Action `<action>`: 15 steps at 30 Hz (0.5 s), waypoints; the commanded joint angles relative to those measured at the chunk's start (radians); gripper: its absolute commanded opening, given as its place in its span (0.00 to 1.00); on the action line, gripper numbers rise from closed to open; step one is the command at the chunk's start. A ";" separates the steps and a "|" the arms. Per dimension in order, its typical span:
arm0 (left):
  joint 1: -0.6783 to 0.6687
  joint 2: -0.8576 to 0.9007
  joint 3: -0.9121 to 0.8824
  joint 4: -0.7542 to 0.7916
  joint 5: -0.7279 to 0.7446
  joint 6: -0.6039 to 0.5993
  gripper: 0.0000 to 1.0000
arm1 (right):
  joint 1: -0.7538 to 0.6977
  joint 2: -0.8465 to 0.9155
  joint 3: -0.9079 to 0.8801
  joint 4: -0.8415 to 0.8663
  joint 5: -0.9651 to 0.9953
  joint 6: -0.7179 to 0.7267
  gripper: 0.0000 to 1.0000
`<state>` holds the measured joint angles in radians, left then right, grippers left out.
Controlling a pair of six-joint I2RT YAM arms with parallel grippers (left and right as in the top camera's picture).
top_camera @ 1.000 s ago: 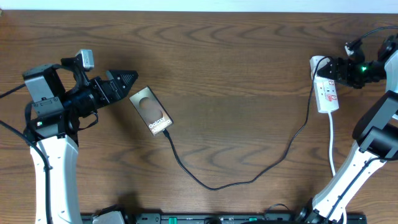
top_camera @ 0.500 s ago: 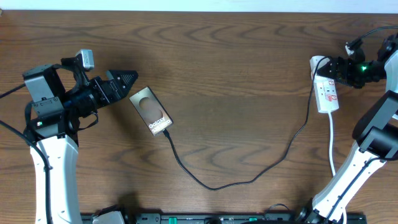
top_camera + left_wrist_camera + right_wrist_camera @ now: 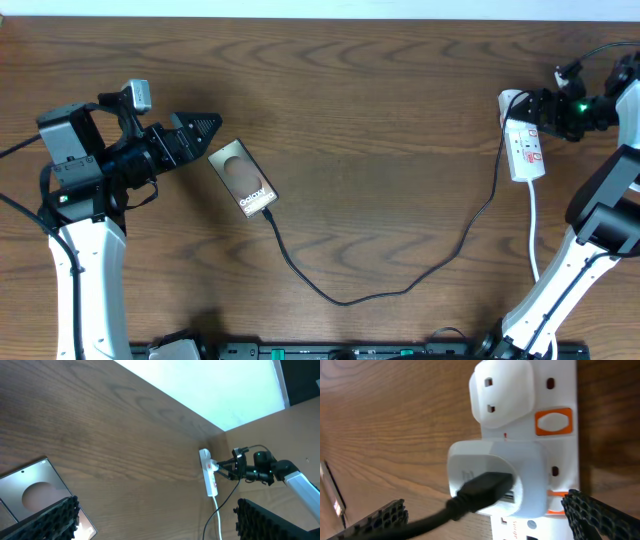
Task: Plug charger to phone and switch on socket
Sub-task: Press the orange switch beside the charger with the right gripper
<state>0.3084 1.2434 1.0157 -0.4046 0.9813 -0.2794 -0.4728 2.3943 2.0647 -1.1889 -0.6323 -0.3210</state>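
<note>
The phone [image 3: 243,178] lies face up at the left, brownish oval and white lettering showing; it also shows in the left wrist view [image 3: 30,495]. The black charger cable [image 3: 345,298] runs from the phone's near end across the table to the socket strip [image 3: 527,150]. Its black plug [image 3: 480,487] sits in a white adapter [image 3: 495,470] on the strip. My left gripper [image 3: 207,128] is open and empty just left of the phone. My right gripper [image 3: 530,108] is open over the strip's far end, its fingers either side of the adapter [image 3: 487,520].
An orange rocker switch [image 3: 553,421] sits on the strip beside a second white plug [image 3: 502,395]. The strip's white cord [image 3: 533,225] runs toward the table's front right. The strip also shows far off in the left wrist view [image 3: 208,472].
My right gripper has shifted very slightly at the strip's far end. The left arm, phone and cable have not moved.
</note>
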 commanded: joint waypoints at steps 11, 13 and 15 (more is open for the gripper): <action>0.002 -0.001 0.002 -0.003 -0.006 0.025 0.98 | 0.025 -0.005 0.000 -0.005 -0.009 0.049 0.99; 0.002 -0.001 0.002 -0.003 -0.006 0.025 0.98 | 0.025 -0.005 0.000 -0.005 -0.005 0.064 0.99; 0.002 -0.001 0.002 -0.003 -0.006 0.025 0.98 | 0.025 -0.005 0.000 -0.004 0.002 0.084 0.99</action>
<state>0.3084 1.2434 1.0161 -0.4046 0.9813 -0.2794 -0.4557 2.3943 2.0647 -1.1889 -0.6266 -0.2794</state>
